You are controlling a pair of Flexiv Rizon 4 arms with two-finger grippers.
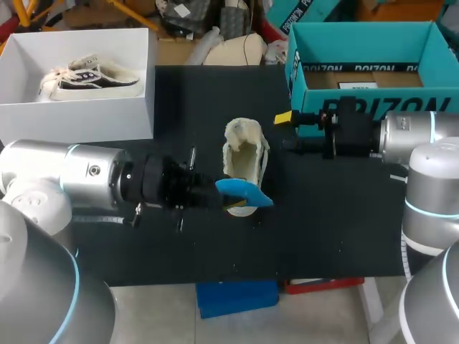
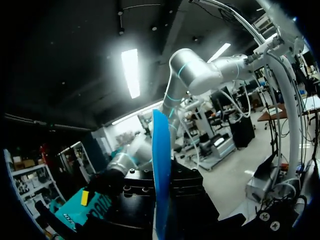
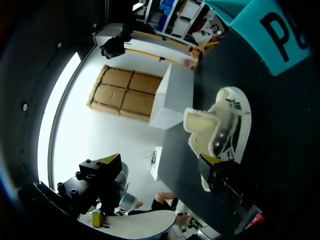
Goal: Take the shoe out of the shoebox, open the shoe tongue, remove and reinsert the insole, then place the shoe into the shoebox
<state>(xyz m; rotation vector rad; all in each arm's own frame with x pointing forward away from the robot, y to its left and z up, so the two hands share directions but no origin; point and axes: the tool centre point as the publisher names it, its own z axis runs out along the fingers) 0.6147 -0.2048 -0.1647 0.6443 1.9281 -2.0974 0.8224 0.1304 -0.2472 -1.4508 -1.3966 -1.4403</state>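
A cream fleece-lined shoe (image 1: 244, 161) lies on the black mat, its tongue pulled up; in the right wrist view this shoe (image 3: 227, 127) is just ahead of the fingers. My left gripper (image 1: 217, 193) is shut on a blue insole (image 1: 247, 192), held above the shoe's near end. The left wrist view has the insole (image 2: 161, 150) edge-on, standing up from that gripper (image 2: 161, 202). My right gripper (image 1: 287, 132) hovers open beside the shoe's right side, nothing between its fingers; its yellow tips stand wide apart around (image 3: 159, 162). A white shoebox (image 1: 136, 122) at the back left holds a second shoe (image 1: 90, 77).
A teal cardboard box (image 1: 358, 32) stands at the back right, right behind my right arm. The black mat (image 1: 323, 229) covers the table from the shoebox to the teal box. The white shoebox (image 3: 172, 100) shows beyond the shoe in the right wrist view.
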